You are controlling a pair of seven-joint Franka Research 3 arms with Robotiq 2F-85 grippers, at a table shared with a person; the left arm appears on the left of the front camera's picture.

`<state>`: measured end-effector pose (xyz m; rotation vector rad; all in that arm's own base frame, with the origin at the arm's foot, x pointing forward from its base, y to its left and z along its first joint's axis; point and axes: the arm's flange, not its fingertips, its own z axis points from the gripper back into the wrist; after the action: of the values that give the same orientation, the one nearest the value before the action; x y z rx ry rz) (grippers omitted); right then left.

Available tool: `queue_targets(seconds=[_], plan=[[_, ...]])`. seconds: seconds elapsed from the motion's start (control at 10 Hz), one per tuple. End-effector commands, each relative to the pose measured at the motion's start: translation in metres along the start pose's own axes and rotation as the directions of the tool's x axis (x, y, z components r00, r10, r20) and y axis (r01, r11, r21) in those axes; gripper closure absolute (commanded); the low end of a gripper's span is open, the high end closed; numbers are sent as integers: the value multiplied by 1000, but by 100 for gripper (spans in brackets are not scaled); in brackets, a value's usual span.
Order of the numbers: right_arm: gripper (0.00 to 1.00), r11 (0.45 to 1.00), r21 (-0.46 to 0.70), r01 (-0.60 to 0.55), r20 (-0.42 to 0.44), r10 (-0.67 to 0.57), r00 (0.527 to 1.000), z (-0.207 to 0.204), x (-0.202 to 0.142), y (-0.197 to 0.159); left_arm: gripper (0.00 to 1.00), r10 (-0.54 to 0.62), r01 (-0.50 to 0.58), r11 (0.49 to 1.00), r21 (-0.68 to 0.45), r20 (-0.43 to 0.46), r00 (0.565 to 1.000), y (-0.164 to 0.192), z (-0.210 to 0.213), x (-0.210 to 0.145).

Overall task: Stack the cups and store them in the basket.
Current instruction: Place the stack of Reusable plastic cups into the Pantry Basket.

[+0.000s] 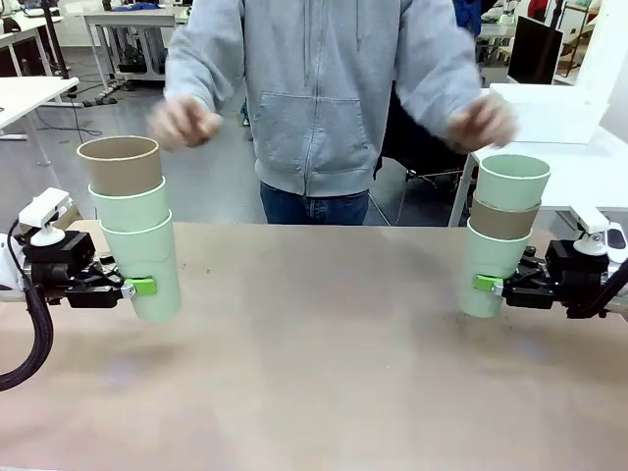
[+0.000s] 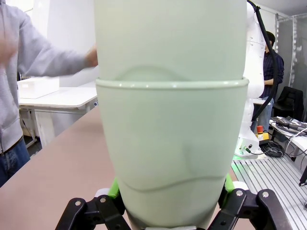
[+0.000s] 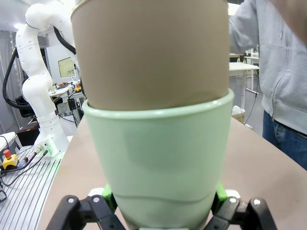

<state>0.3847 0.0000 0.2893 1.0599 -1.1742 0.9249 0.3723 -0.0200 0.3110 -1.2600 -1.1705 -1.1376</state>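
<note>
1. as i see it, my left gripper (image 1: 140, 287) clamps a three-cup stack (image 1: 137, 231), tan-topped, at the table's (image 1: 314, 373) left.
2. my right gripper (image 1: 488, 284) clamps a mint-topped stack (image 1: 502, 231) at its right.

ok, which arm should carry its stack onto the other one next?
Either; I'd pick left. The left gripper and right gripper each clamp the bottom cup of a three-cup stack. Both stacks tilt about equally, so neither is a steadier base.
</note>
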Motion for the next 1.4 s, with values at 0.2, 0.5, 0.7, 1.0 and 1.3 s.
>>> queue_targets(seconds=[0.2,0.5,0.7,1.0,1.3], plan=[[14,1000,-2,-14,4,14,1000,-1,4,0,15,-7,7,1000,-4,9,1000,-1,-1,3],[14,1000,-2,-14,4,14,1000,-1,4,0,15,-7,7,1000,-4,9,1000,-1,-1,3],[14,1000,-2,-14,4,14,1000,-1,4,0,15,-7,7,1000,-4,9,1000,-1,-1,3],[14,1000,-2,-14,4,14,1000,-1,4,0,15,-7,7,1000,-4,9,1000,-1,-1,3],[14,1000,-2,-14,4,14,1000,-1,4,0,15,-7,7,1000,-4,9,1000,-1,-1,3]])
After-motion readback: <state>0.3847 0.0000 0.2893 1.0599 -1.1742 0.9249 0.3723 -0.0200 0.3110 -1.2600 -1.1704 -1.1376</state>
